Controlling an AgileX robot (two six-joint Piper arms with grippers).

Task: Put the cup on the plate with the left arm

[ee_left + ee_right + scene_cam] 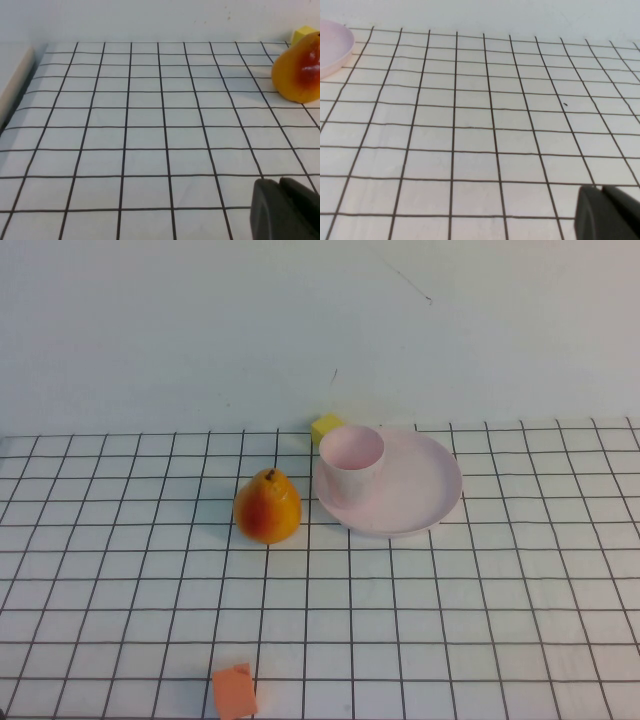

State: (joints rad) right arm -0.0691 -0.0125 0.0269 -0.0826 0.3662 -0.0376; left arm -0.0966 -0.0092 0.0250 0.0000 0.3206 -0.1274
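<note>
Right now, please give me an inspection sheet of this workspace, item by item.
Surface: white table with a black grid.
Job's things: pink cup stands upright on the left part of the pink plate.
Clutter: pear left of the plate; yellow block behind the cup; orange block near the front edge.
Grippers: left pincer shut, holding nothing, low over bare grid, away from the cup; right pincer shut, empty, over bare grid.
Cables: nothing seen.
Surroundings: plain pale wall behind.

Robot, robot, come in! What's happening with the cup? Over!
Left gripper shut, empty, low over the table. Right gripper parked, empty. Cup upright on plate, left edge. Pear beside it, apart.
</note>
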